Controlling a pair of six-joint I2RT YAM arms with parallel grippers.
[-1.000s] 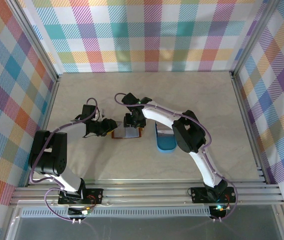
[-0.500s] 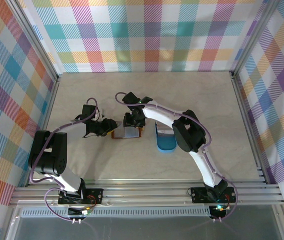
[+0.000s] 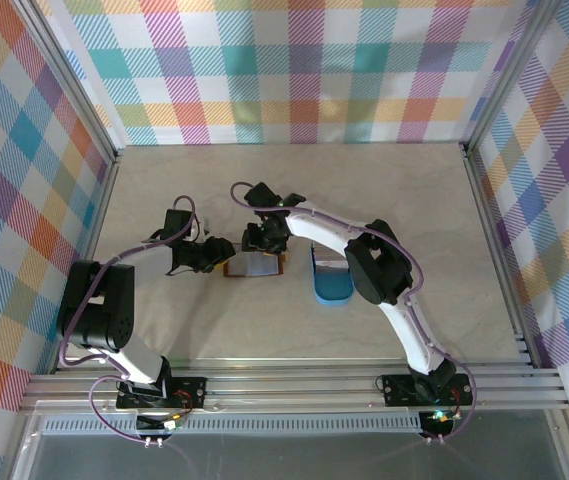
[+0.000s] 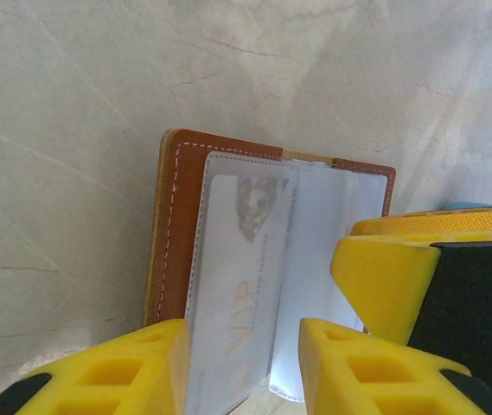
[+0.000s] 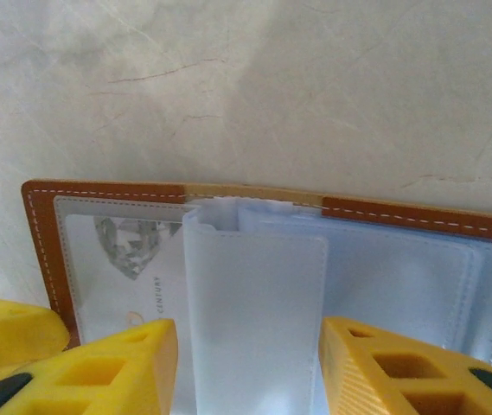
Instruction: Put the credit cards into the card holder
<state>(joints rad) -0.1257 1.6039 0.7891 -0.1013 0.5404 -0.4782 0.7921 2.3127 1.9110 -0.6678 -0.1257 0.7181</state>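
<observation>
My right gripper [image 3: 264, 238] has edged farther out over the open holder [image 3: 254, 266], mid-table. One card [image 4: 228, 285] is sleeved; others remain, I judge. It and the left gripper [image 4: 244, 346] straddle sleeves [image 5: 254, 311], jaws part-open; grip I can't tell.

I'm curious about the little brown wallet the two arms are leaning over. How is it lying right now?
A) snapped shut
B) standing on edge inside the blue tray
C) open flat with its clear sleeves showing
C: the card holder lies spread open on the table, with its clear sleeves showing inside the brown leather border.
</observation>
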